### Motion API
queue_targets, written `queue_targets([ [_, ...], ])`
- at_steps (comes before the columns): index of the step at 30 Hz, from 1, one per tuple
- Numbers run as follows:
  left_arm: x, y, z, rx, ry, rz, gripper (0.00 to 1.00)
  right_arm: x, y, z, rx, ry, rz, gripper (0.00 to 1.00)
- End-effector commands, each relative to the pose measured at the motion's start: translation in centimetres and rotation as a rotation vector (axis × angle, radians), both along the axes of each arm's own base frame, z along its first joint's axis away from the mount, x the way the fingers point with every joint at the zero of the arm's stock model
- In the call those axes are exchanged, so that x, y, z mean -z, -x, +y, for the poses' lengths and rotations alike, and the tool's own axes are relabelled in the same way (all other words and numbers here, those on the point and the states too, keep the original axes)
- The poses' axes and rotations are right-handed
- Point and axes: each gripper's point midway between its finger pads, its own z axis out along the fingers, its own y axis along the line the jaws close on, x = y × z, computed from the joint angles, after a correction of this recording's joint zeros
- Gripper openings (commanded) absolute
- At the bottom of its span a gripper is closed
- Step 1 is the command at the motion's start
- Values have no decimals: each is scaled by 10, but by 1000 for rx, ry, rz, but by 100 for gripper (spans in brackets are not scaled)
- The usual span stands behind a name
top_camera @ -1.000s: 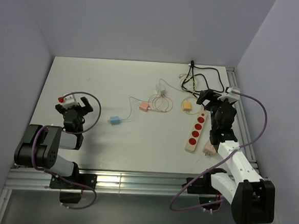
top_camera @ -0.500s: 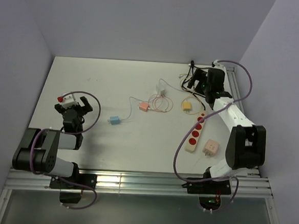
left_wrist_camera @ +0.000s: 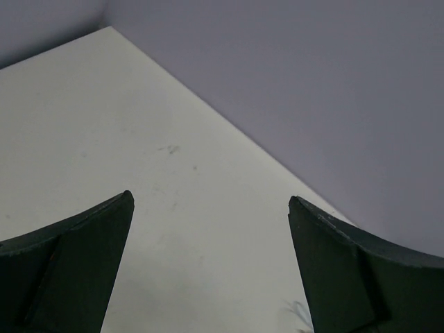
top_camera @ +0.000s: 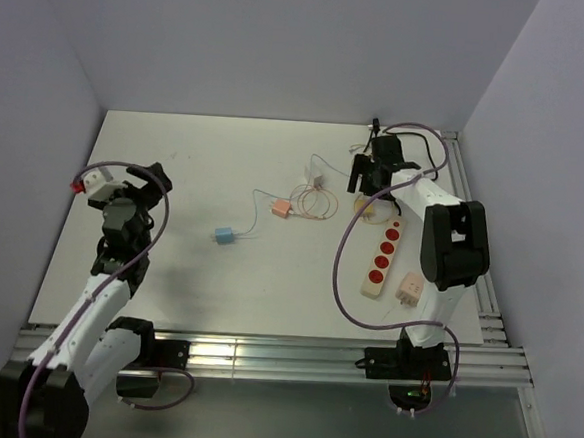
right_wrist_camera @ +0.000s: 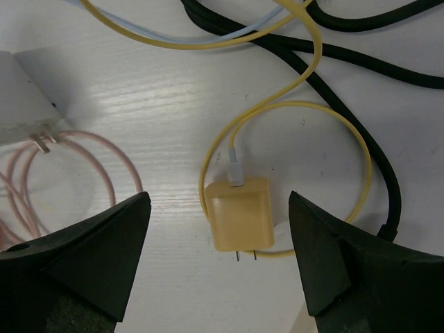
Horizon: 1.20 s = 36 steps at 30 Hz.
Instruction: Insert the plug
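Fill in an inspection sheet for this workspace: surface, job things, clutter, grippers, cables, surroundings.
Surface: white table, faint scuffs.
Job's things: yellow plug lying flat; power strip, red sockets, nothing plugged in.
Clutter: pink plug, blue plug, white plug, beige adapter, scattered.
Grippers: right gripper open, straddling yellow plug without touching; left gripper open, empty.
Cables: black cables tangled far right; yellow cord looped beside its plug.
Surroundings: plain walls; metal rails along table's front and right edges.

Your right gripper (top_camera: 366, 174) at far right of table (top_camera: 176, 151), just beyond red-socket power strip (top_camera: 382, 253). Beside strip's near end: beige adapter (top_camera: 409, 286). Mid-table: blue plug (top_camera: 223, 235), pink plug (top_camera: 280, 208). Your left gripper (top_camera: 146, 179) raised at left.
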Motion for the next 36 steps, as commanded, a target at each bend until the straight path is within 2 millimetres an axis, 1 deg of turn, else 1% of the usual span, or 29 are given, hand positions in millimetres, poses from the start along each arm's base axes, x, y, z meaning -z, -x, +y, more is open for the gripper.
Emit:
queue_targets([
  [1,-42,19,-18,81,167,-77,99,-1,-6,-8,-5,58,26,86],
  [2,-48,23,-28,147,165,-80,99,0,-6,-9,-11,66,31,86],
  [3,-63,27,-32,172,167,-104,99,2,-6,-9,-13,72,36,86],
  [5,-64,40,-37,197,197,-60,99,9,-5,-12,-20,93,69,86],
  [6,-82,45,-38,208,222,-85,100,11,-5,-13,-24,105,82,84],
  [7,-69,53,-40,212,230,-4,99,17,-4,-14,-28,113,109,84],
  [8,-75,58,-52,280,232,6,100,20,-3,-14,-36,119,118,81],
  [9,-89,63,-58,336,172,3,99,23,-3,-13,-39,121,129,80],
  [10,-94,67,-66,394,138,9,100,26,-2,-13,-43,114,138,78],
  [11,-97,71,-75,451,111,18,99,28,-2,-12,-45,109,142,73],
  [12,-106,76,-88,531,113,2,100,30,-1,-8,-52,96,146,70],
  [14,-110,82,-103,617,147,-7,99,33,0,-7,-55,86,155,64],
  [16,-112,88,-118,698,191,2,100,35,2,-6,-56,84,158,63],
  [17,-114,90,-123,733,194,3,99,34,3,-6,-56,83,157,58],
  [18,-119,96,-135,811,196,7,99,33,5,-6,-57,82,155,57],
  [19,-120,98,-140,843,205,9,100,34,5,-6,-60,79,151,56],
  [21,-125,102,-152,924,226,-5,99,33,6,-5,-67,74,150,50],
  [23,-129,117,-171,1073,234,-18,93,34,6,-2,-77,64,153,45],
  [24,-124,120,-177,1117,247,-13,88,33,5,0,-85,57,153,40],
  [25,-133,129,-185,1201,229,-63,79,31,4,1,-83,49,149,36],
  [26,-127,131,-187,1219,251,-52,75,28,3,4,-89,32,143,29],
  [27,-127,133,-189,1235,246,-55,71,19,2,6,-89,22,123,24],
  [28,-123,133,-190,1234,248,-43,68,12,1,10,-92,-6,102,13],
  [29,-121,134,-194,1242,224,-40,68,6,2,16,-102,-40,89,6],
  [30,-116,133,-196,1239,222,-20,69,-11,0,20,-105,-66,45,1],
  [32,-112,133,-207,1251,206,-7,70,-28,2,28,-105,-121,15,0],
  [33,-108,132,-212,1256,210,9,70,-44,5,36,-125,-167,-15,0],
  [35,-106,135,-226,1279,210,-1,71,-57,13,44,-124,-233,-33,0],
  [36,-102,132,-232,1279,213,7,72,-76,16,51,-148,-279,-76,0],
])
